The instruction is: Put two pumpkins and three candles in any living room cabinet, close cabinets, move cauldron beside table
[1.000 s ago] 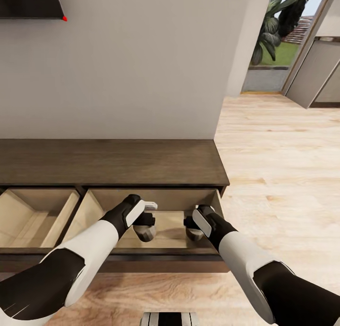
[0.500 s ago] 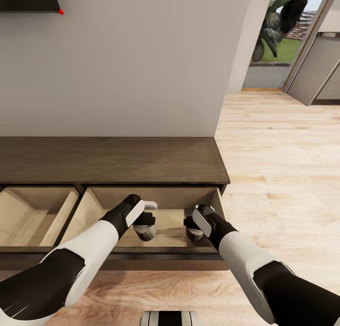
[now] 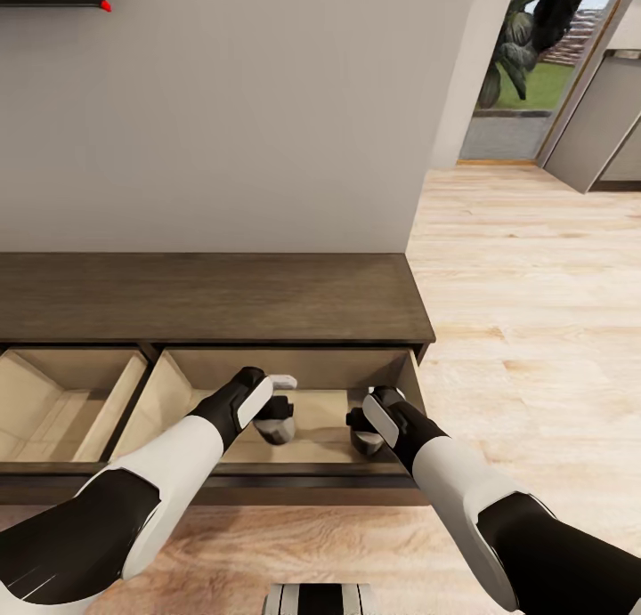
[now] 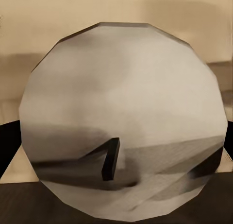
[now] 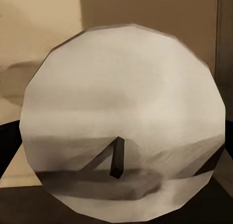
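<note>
- Now both grippers are down inside the same open drawer [image 3: 289, 379] of the cabinet [image 3: 214, 299], each one closed on a candle.
- The left gripper [image 3: 276, 419] holds the left candle [image 3: 274, 430]; in the left wrist view that candle [image 4: 124, 122] shows its round top and dark wick very close to the camera.
- The right gripper [image 3: 363, 437] holds the right candle [image 3: 361, 441] near the right wall of the drawer; the right wrist view shows its top [image 5: 124, 117] the same way.
- I judge the step is putting two candles in the cabinet. Whether they already touch the drawer floor I cannot tell.
- Next, the move needs both grippers to open and then lift straight up, clear of the drawer front, so the candles do not tip.
- A second drawer [image 3: 62, 401] to the left is also open; both must be shut later.
- Compared with one second ago, the left candle sits in almost the same place in the drawer, and the right candle hardly changed. The head camera has tilted slightly, so the wall and window shifted in the picture.
</note>
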